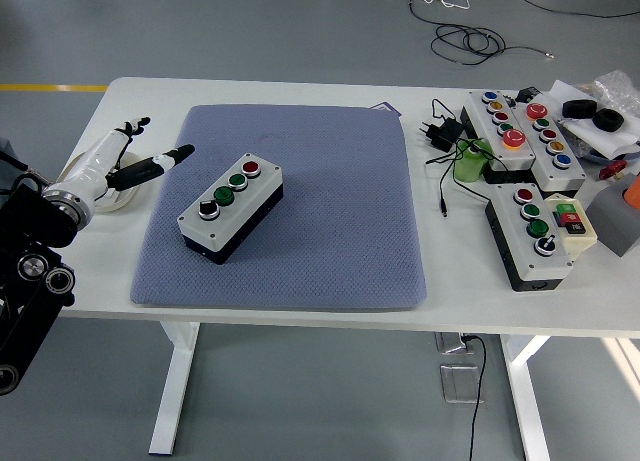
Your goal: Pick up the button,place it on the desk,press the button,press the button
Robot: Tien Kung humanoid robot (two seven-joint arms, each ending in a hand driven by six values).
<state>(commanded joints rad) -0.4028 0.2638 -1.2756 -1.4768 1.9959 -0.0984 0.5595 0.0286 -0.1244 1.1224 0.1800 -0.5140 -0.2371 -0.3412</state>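
Observation:
A grey button box (231, 207) with a black base lies on the blue-grey mat (300, 241), left of its middle. Its top carries a red button (250, 167), two green buttons (231, 187) and a black knob (207, 209). My left hand (140, 156) hovers at the mat's left edge, a short way left of the box. Its white fingers are spread, the forefinger (172, 158) pointing right toward the box without touching it. It holds nothing. My right hand is out of sight.
At the table's right stand four more button boxes (537, 236) (500, 121) (552, 136), a green cylinder (470, 164), a black plug with cable (440, 133), black rings (592, 113) and plastic bags. A white roll (100, 186) lies under my left hand.

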